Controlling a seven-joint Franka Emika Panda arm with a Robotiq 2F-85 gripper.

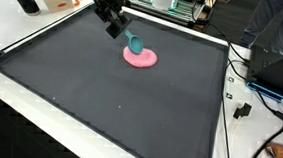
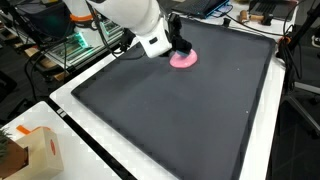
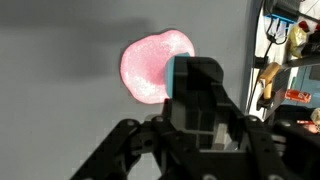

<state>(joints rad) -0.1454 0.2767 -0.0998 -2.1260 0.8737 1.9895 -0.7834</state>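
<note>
1. Pincer. In the wrist view I see the pincer [image 3: 205, 105] at the bottom centre of the frame, its dark fingers clenched on a teal object [image 3: 171, 78]. Only a thin teal edge shows beside the fingers, so I cannot tell the object's shape from here.

2. Held object. In an exterior view the teal object [image 1: 134, 41] hangs from the tips of the pincer [image 1: 124, 33] and tilts downward. Its lower end sits just over a pink disc [image 1: 140, 57]. I cannot tell whether the two touch.

3. Pink disc. The disc lies flat with a roundish, slightly uneven outline. In the wrist view the pink disc [image 3: 152, 65] sits directly beyond the fingers and is partly covered by them. In an exterior view the pincer [image 2: 180, 49] hides the disc's far edge.

4. Support. The disc rests on a black mat [image 1: 99, 106], towards the mat's far side and well apart from its near edge. The mat covers most of a white desk [image 1: 19, 35].

5. Arm. The white arm [image 2: 125, 15] reaches in over the mat's far edge.

6. Surroundings. A cardboard box [image 2: 42, 152] stands on a separate white table beside the desk, well apart from the pincer. Cables [image 1: 242, 108] trail off one side of the desk.
</note>
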